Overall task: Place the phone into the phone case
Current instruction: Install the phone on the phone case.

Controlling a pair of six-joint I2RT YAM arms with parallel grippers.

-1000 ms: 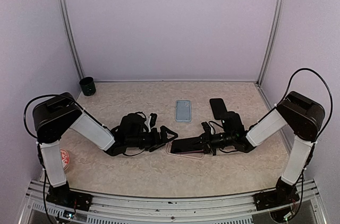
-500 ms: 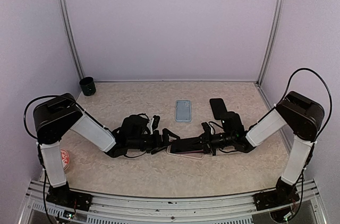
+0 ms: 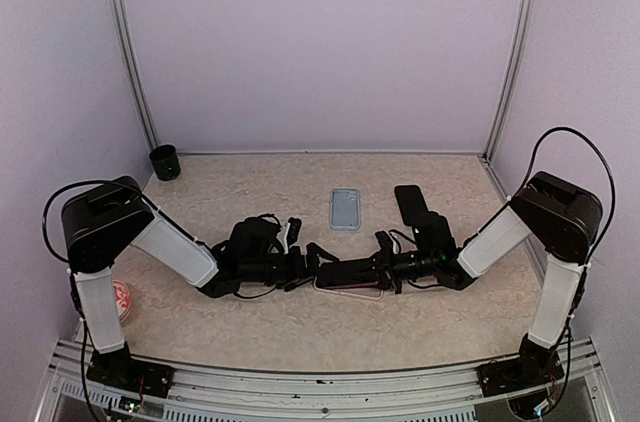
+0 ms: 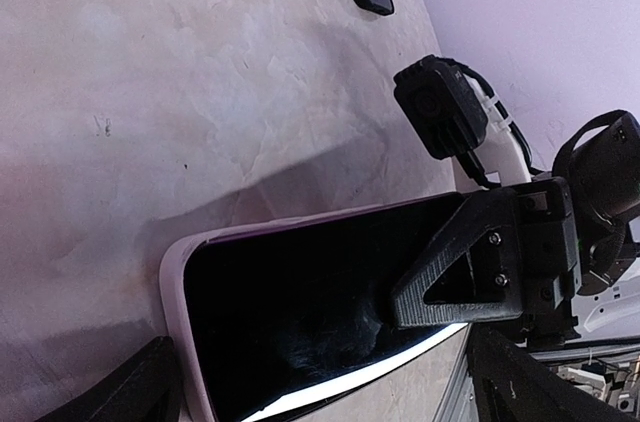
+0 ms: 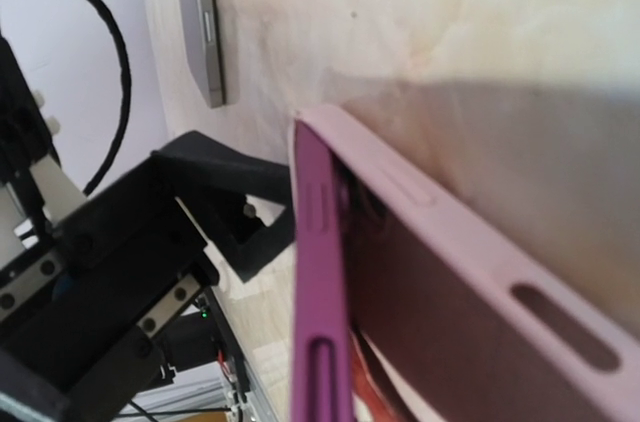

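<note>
The pink phone case (image 3: 352, 289) lies on the table between the arms. The phone (image 3: 345, 271), black screen up with a purple rim, rests tilted in it. In the left wrist view the phone (image 4: 310, 307) has its near end inside the case rim (image 4: 174, 287), while one long edge stands above the case. My right gripper (image 3: 352, 269) is shut on the phone, one finger (image 4: 480, 262) lying across the screen. My left gripper (image 3: 312, 260) is open, its fingers (image 4: 150, 387) on either side of the case's end. In the right wrist view the phone edge (image 5: 318, 272) lifts off the case wall (image 5: 480, 272).
A light blue case (image 3: 345, 208) and a black phone-sized slab (image 3: 409, 203) lie behind the arms. A black cup (image 3: 164, 162) stands at the back left corner. A red and white object (image 3: 122, 299) sits by the left arm's base.
My left gripper has barely moved; its open fingers flank the case's end. The right gripper with the phone has edged slightly left.
</note>
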